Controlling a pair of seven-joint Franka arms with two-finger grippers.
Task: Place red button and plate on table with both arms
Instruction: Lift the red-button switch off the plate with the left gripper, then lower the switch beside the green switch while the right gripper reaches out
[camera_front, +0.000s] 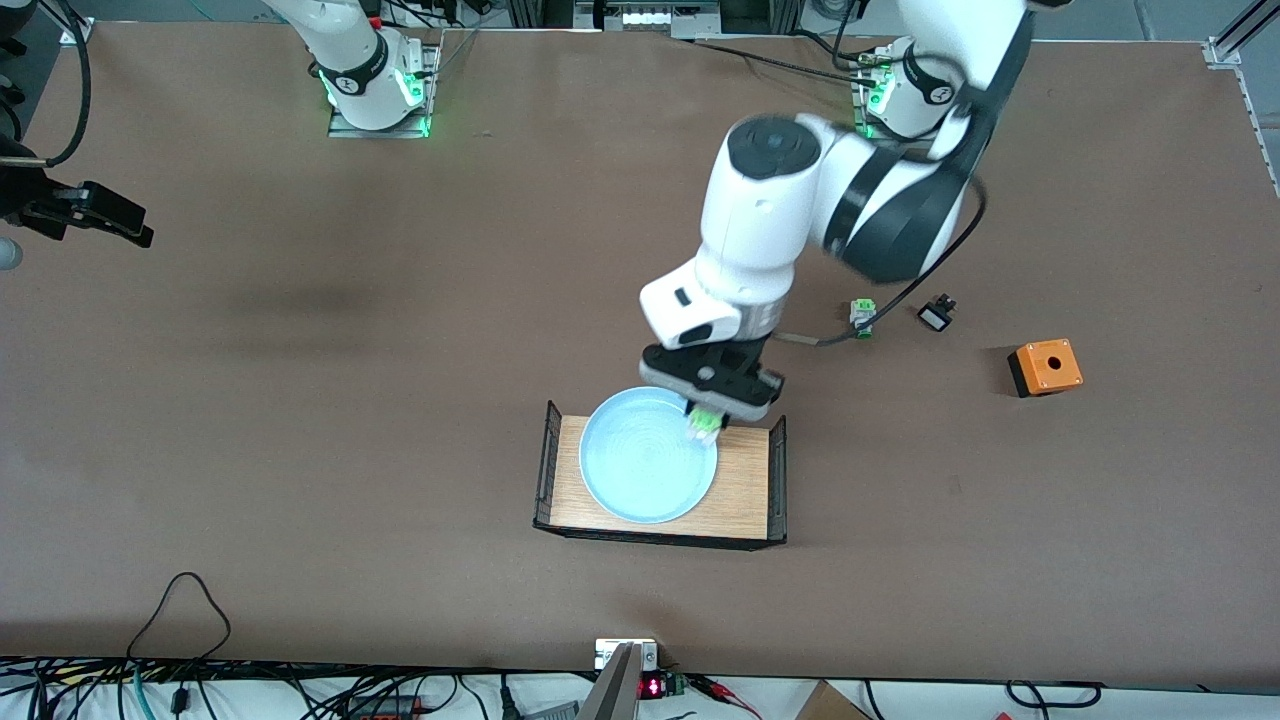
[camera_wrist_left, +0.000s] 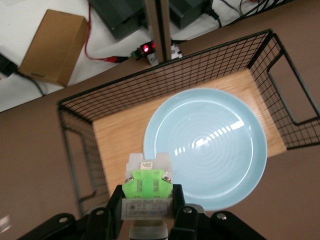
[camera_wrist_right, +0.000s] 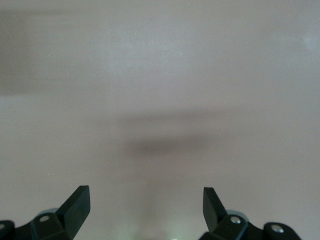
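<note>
A matte brown table (camera_front: 300, 420) is seen. A glossy, smooth pale-blue plate (camera_wrist_left: 206, 147) with faint concentric rings catches light reflections. The tray (camera_wrist_left: 120, 125) is floored in light wood grain and walled in black wire mesh. The red button (camera_wrist_left: 147, 187) shows a lime-green and white plastic body.

High front camera, two close wrist views — plate (camera_front: 648, 470) shared by front and left wrist only.
</note>
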